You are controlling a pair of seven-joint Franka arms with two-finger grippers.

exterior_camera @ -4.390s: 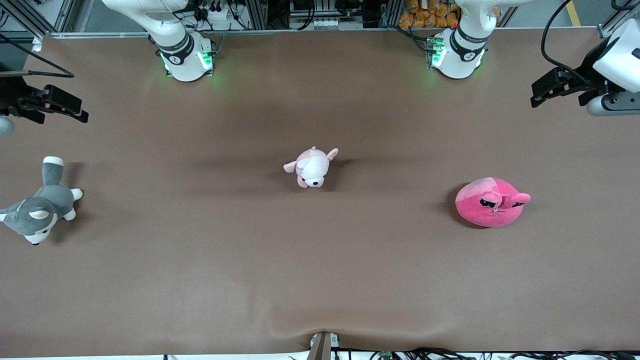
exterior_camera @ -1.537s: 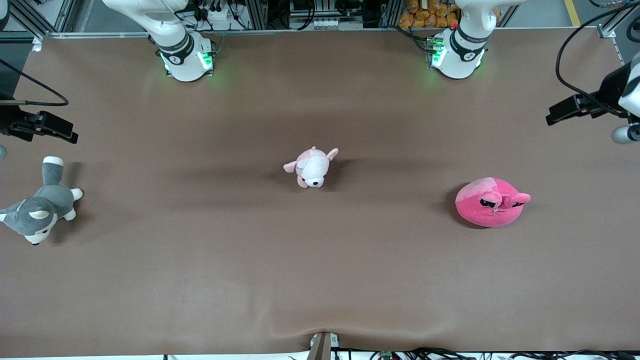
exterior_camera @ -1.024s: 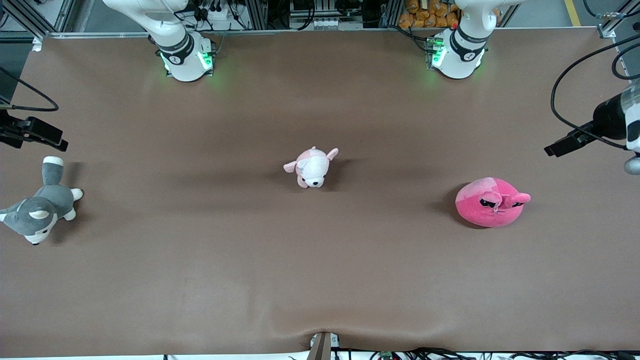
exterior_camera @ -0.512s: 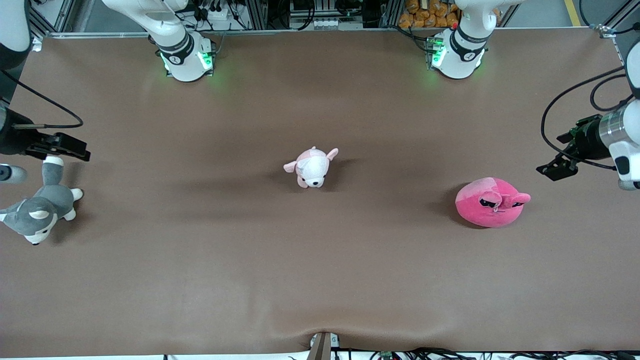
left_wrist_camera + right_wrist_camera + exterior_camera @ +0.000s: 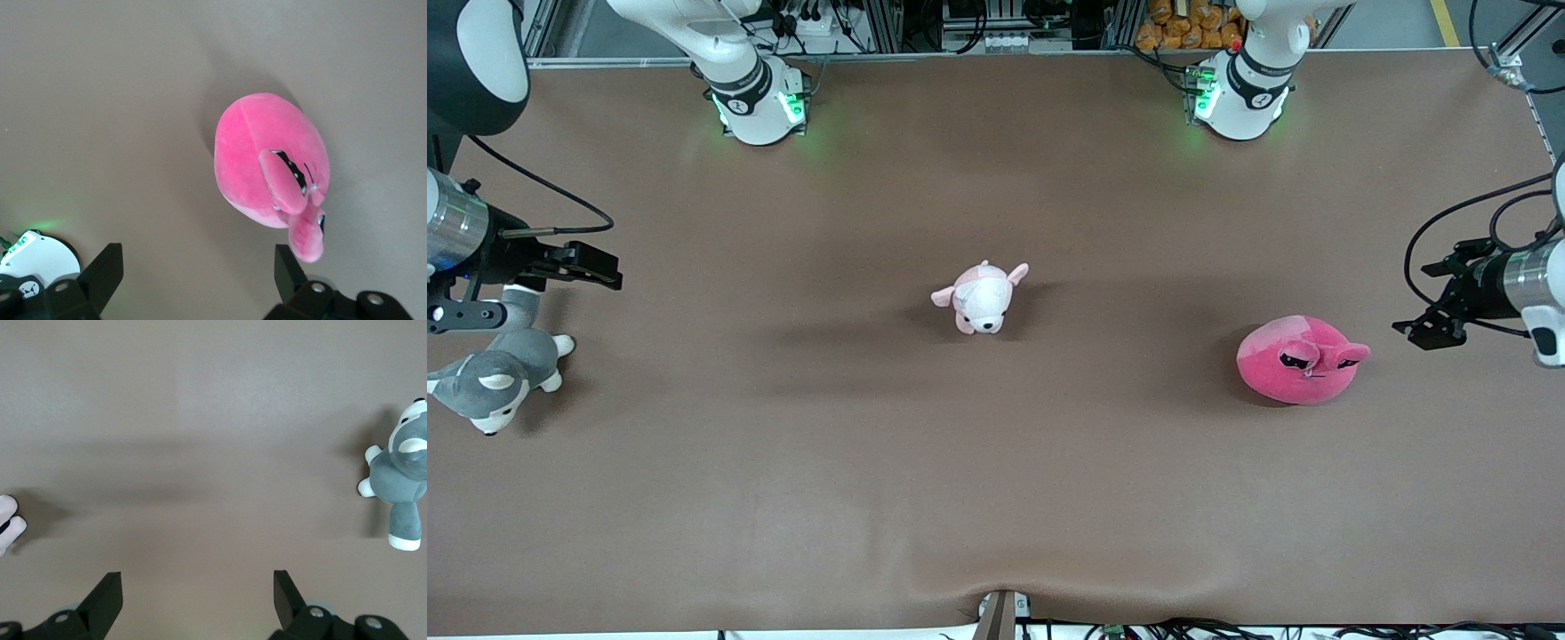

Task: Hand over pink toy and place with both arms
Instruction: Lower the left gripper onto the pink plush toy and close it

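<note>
Right pincer [image 5: 596, 268], spread wide and empty, hangs over the brown cloth-covered desk [image 5: 996, 498] just above the grey-and-white husky plush [image 5: 498, 373]. A pale pink-and-white puppy plush [image 5: 980, 298] sits mid-desk. Toward the left arm's end lies the round hot-pink blob plush [image 5: 1300, 359], untouched; beside it the left pincer [image 5: 1427, 331] gapes wide, empty. Grasp, handover and placing all remain, I judge. No containers show.

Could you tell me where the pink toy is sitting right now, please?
The pink toy lies on the table toward the left arm's end, beside the open left gripper, slightly nearer the front camera than the puppy plush.
</note>
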